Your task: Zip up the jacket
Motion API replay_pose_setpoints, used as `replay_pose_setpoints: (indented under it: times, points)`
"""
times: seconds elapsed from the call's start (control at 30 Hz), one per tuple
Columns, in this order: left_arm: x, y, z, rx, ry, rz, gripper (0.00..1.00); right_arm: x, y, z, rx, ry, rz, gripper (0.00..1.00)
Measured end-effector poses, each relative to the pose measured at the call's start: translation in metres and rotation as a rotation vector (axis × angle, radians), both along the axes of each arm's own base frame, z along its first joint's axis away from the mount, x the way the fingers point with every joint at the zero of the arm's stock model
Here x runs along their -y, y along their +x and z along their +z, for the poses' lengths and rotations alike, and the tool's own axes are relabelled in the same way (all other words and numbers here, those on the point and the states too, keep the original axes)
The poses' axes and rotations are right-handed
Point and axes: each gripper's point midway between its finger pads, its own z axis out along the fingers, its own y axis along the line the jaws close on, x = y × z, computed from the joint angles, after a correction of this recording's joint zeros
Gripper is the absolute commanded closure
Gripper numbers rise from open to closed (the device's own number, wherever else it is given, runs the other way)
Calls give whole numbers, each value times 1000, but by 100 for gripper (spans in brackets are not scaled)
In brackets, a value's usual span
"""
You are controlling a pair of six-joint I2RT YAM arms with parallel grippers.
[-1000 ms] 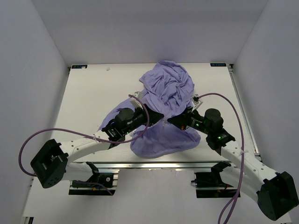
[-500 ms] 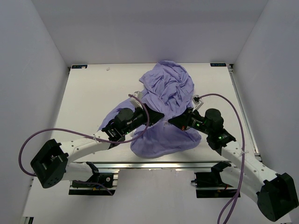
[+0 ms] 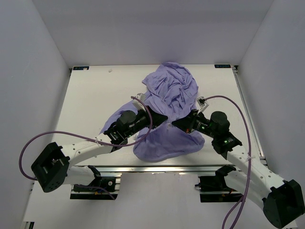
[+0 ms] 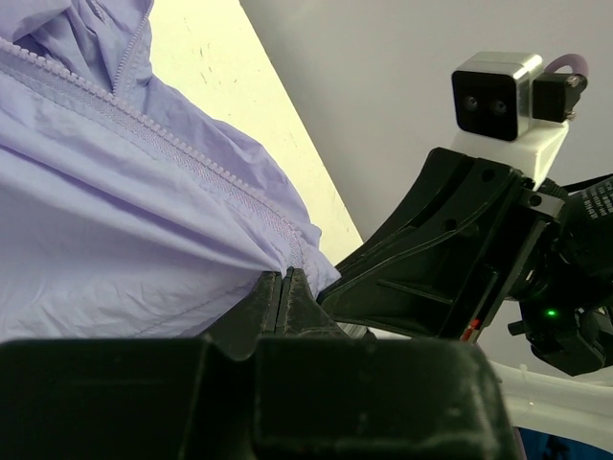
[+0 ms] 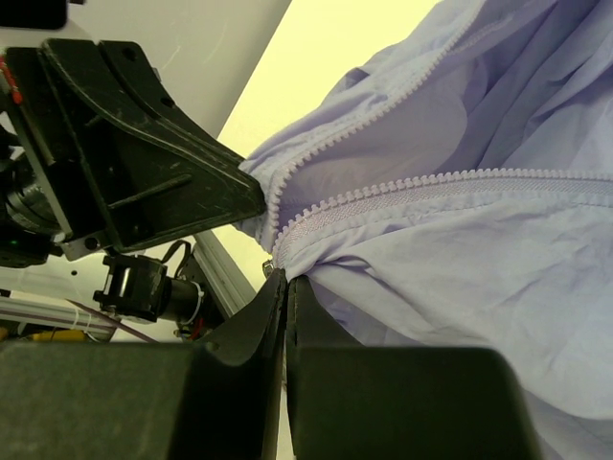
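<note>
The lavender jacket (image 3: 170,102) lies bunched in the middle of the white table, its lower part spread toward the near edge. My left gripper (image 3: 164,117) is shut on the jacket's fabric beside one zipper edge (image 4: 144,125), seen in the left wrist view (image 4: 284,275). My right gripper (image 3: 174,125) is shut on the fabric by the other zipper edge (image 5: 402,196), seen in the right wrist view (image 5: 285,278). The two grippers face each other, tips close together, at the zipper's lower end. A small metal zipper piece (image 5: 269,264) hangs just above the right fingers.
The white table (image 3: 95,95) has walls on three sides. A metal rail (image 3: 157,168) runs along the near edge. Purple cables (image 3: 57,136) loop off both arms.
The right arm has shifted very slightly to the right. The left arm and jacket look the same.
</note>
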Motion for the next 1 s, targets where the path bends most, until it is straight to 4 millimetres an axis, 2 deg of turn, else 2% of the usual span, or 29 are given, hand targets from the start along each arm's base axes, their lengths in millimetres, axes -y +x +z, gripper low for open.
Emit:
replay_pose_setpoints:
  times: [0.5,0.7,1.0]
  points:
    - [0,-1,2,7,-7,-4,100,1,3,6,-5,10,-17,100]
    - [-1,-2,-6,-2,2,-4,100,3,6,6,-30,11,-33,100]
    - [-2,-2,-8,-3,4,-4,100,4,5,3,-65,13,-39,100]
